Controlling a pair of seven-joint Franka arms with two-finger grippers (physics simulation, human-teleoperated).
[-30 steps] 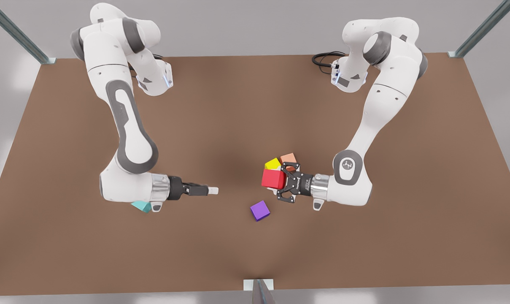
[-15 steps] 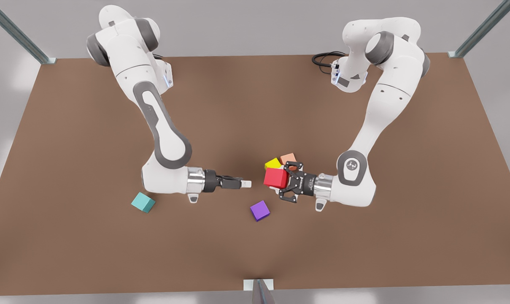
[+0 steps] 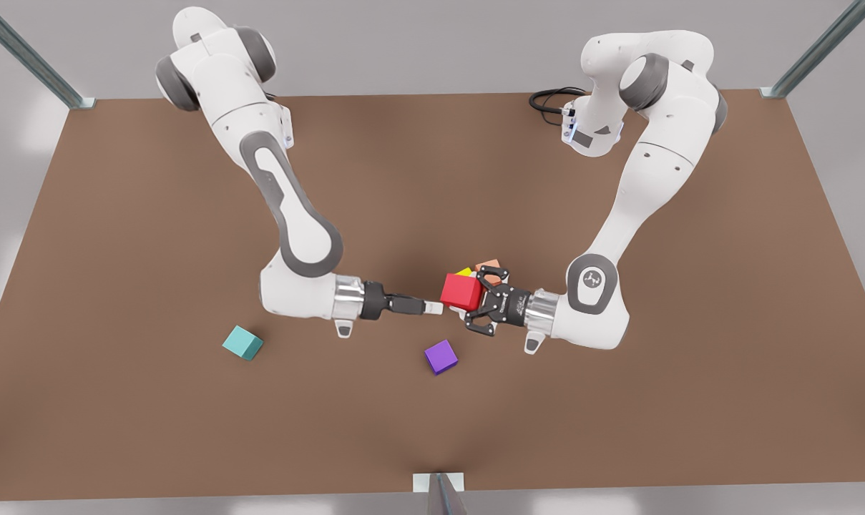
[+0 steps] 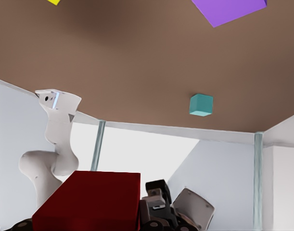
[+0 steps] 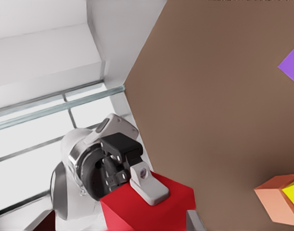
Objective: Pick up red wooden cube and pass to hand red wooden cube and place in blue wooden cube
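The left end effector (image 3: 473, 300), the open-frame claw on the front view's right, is clamped on the red wooden cube (image 3: 462, 291) and holds it above the table (image 3: 403, 179) near centre. The right end effector (image 3: 436, 309), the hand, meets it from the front view's left, pale fingers (image 5: 149, 185) spread over the cube's free end. The cube appears rigid, light and matte, so grasp flat opposite faces, clear of the claw. The blue wooden cube (image 3: 242, 342) lies well to the front view's left.
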